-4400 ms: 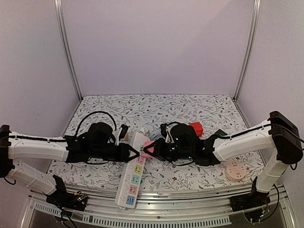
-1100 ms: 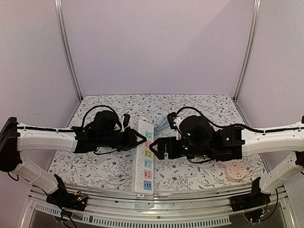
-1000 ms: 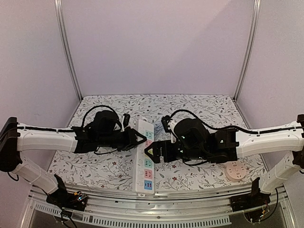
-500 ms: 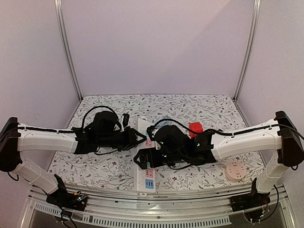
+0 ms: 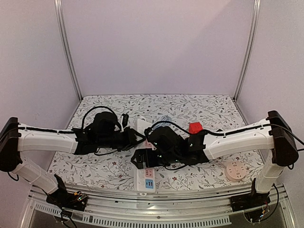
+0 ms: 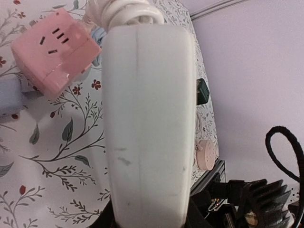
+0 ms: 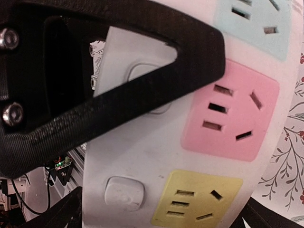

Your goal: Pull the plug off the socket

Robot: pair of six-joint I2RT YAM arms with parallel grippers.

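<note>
The socket is a white power strip (image 5: 148, 179) with coloured outlets, held up lengthwise above mid-table. My left gripper (image 5: 136, 138) is shut on its left edge. The strip's white side (image 6: 147, 118) fills the left wrist view, pinched low down by that gripper (image 6: 149, 219). The plug, a pink cube (image 6: 54, 50), lies loose on the floral cloth near the strip's cable end, apart from it; the top view does not show it. My right gripper (image 5: 138, 159) hangs open just over the strip (image 7: 118, 156), one black finger (image 7: 118, 80) crossing above the pink outlet (image 7: 228, 114) and yellow outlet (image 7: 199, 199).
A red cube (image 5: 195, 127) sits behind the right forearm. A round peach socket (image 5: 235, 171) lies front right. A bluish object (image 5: 164, 118) rests near the strip's far end. The metal rail (image 5: 152, 209) runs along the near edge; walls close in left and right.
Within the last second the right arm swung left and its open gripper came over the strip. Earlier the strip lay slanted with the pink plug on it. The left gripper kept its hold.
</note>
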